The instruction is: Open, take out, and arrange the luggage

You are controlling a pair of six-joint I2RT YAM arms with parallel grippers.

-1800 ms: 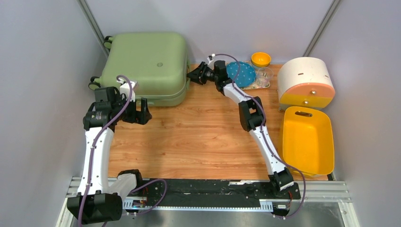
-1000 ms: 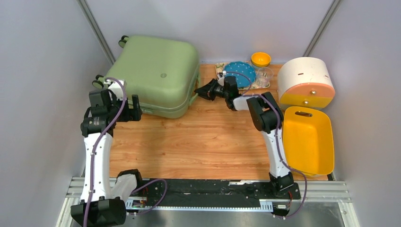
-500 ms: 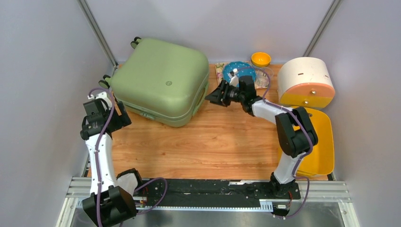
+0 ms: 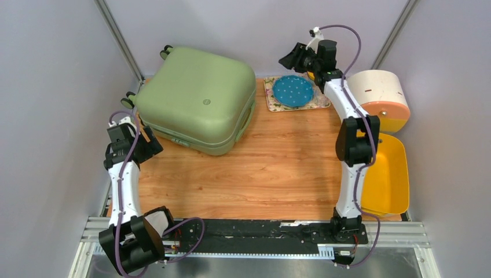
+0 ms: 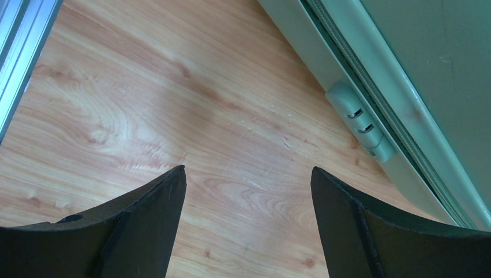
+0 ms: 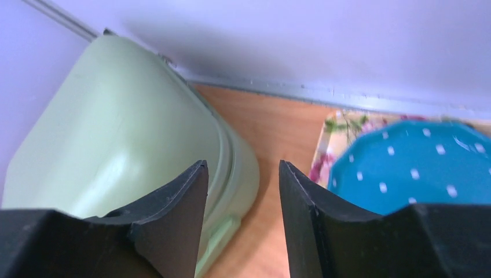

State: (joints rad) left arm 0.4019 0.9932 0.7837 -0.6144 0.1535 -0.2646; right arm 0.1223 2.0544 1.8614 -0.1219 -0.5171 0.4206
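Note:
The luggage (image 4: pixel 197 98), a sage-green hard-shell suitcase, lies closed and flat at the back left, turned at an angle, with its black wheels toward the back wall. My left gripper (image 4: pixel 151 146) stands open just off its near left side, above the wood. In the left wrist view the left gripper (image 5: pixel 248 169) holds nothing, and the luggage rim with its lock (image 5: pixel 362 121) runs along the upper right. My right gripper (image 4: pixel 288 58) hangs open, raised high near the back wall. From the right gripper (image 6: pixel 242 163) I look down on the luggage (image 6: pixel 127 133).
A blue dotted plate (image 4: pixel 293 90) lies on a floral mat (image 4: pixel 271 97) at the back centre. The round cream-and-orange box (image 4: pixel 376 98) stands at back right, with the yellow tray (image 4: pixel 389 179) in front of it. A metal rail (image 5: pixel 17 46) borders the table's left edge.
The luggage has been turned and slid right, then stopped. My right arm swung up and back from its right side with jaws wider. The left arm drew back left.

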